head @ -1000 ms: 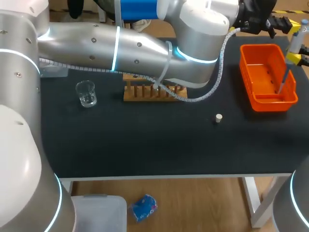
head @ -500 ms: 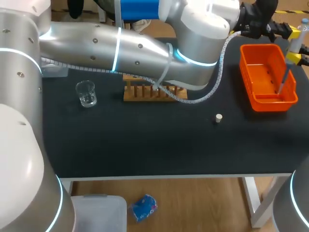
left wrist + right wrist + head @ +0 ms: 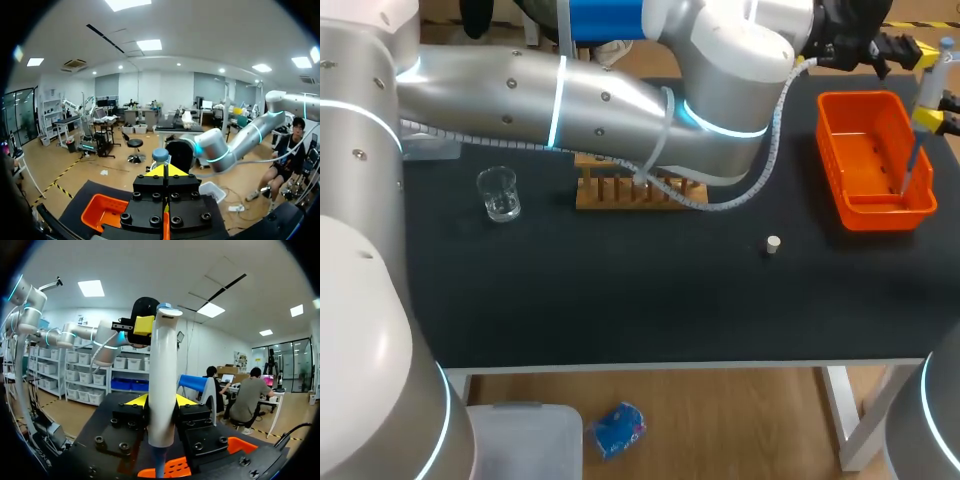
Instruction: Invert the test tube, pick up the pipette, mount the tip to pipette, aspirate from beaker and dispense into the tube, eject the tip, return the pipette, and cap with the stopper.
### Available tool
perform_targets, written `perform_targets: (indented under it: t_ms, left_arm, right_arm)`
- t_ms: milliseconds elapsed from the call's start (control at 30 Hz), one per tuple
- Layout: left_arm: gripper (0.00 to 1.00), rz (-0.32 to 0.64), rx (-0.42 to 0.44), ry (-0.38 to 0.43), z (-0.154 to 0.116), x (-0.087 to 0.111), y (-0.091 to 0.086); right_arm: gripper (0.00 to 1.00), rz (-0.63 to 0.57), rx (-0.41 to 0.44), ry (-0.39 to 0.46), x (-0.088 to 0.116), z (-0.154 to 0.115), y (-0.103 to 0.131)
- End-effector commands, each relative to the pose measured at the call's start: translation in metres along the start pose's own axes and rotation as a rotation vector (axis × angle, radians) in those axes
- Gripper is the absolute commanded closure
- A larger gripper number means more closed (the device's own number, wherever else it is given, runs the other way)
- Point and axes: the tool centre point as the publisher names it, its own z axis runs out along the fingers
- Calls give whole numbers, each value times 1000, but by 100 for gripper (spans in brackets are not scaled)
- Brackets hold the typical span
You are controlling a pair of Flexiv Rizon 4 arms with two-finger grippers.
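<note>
My right gripper [image 3: 928, 117] is shut on the white pipette [image 3: 926, 90] and holds it upright at the table's far right. The pipette's thin lower end [image 3: 906, 172] hangs inside the orange bin [image 3: 840, 150]. In the right wrist view the pipette [image 3: 162, 365] stands between that gripper's [image 3: 161, 403] yellow tips. My left arm reaches across the table; its shut gripper [image 3: 918, 54] sits right beside the pipette's top [image 3: 160, 154]. The glass beaker [image 3: 500, 193] stands at the left. The small stopper [image 3: 773, 244] lies mid-right. The wooden rack [image 3: 620, 192] is partly hidden by my left arm.
The orange bin [image 3: 102, 212] lies below and ahead of my left gripper [image 3: 166, 171]. My left arm's thick links and its cable [image 3: 750, 190] span the back of the table above the rack. The black mat's [image 3: 620, 290] front half holds only the stopper.
My left gripper has stayed in place, close to the pipette's top. The right gripper and pipette stay over the orange bin, nearly unmoved.
</note>
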Motion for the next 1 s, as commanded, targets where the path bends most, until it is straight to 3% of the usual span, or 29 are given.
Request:
perform_targets:
  t_ms: [33, 733, 1000]
  left_arm:
    - [100, 3, -28, 5, -5, -1, -7]
    - [100, -11, -43, 21, 4, -11, 1]
    - [100, -46, -47, 40, 13, -6, 15]
  right_arm:
    - [100, -1, 0, 0, 1, -1, 0]
    - [100, -1, 0, 0, 1, -1, 0]
    - [100, -1, 0, 0, 1, -1, 0]
